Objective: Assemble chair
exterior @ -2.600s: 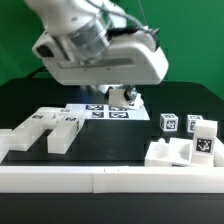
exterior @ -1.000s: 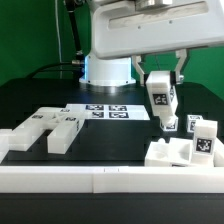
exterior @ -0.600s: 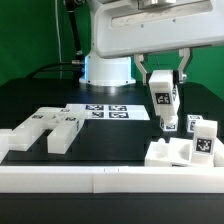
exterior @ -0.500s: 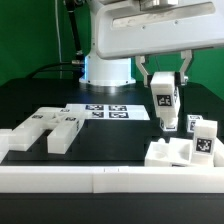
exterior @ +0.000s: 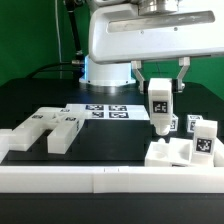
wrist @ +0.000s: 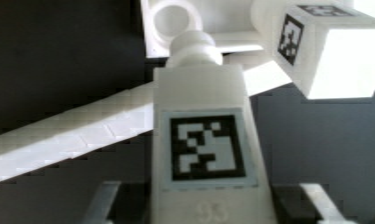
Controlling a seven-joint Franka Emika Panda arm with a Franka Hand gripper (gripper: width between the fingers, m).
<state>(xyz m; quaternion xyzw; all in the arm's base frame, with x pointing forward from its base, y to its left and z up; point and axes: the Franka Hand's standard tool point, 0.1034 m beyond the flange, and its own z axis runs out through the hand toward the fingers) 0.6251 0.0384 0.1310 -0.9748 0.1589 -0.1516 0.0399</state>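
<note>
My gripper (exterior: 160,86) is shut on a white chair post (exterior: 158,106) with a tag on its face. The post hangs upright, its rounded lower tip just above a notched white block (exterior: 168,153) by the front rail. In the wrist view the post (wrist: 205,120) fills the middle between my two fingers (wrist: 120,204), and a tagged chair piece (wrist: 326,48) lies beyond it. On the exterior view's left lies a joined white frame with two long legs (exterior: 62,133). Small tagged pieces (exterior: 204,139) stand at the right.
The long low white rail (exterior: 100,179) runs along the table's front edge and shows in the wrist view (wrist: 68,135). The marker board (exterior: 108,111) lies flat behind the parts. The arm's base (exterior: 108,70) stands at the back.
Earlier the arm was low over the marker board; it has since lifted the post and carried it to the exterior view's right. In the last second the post sank slightly toward the notched block.
</note>
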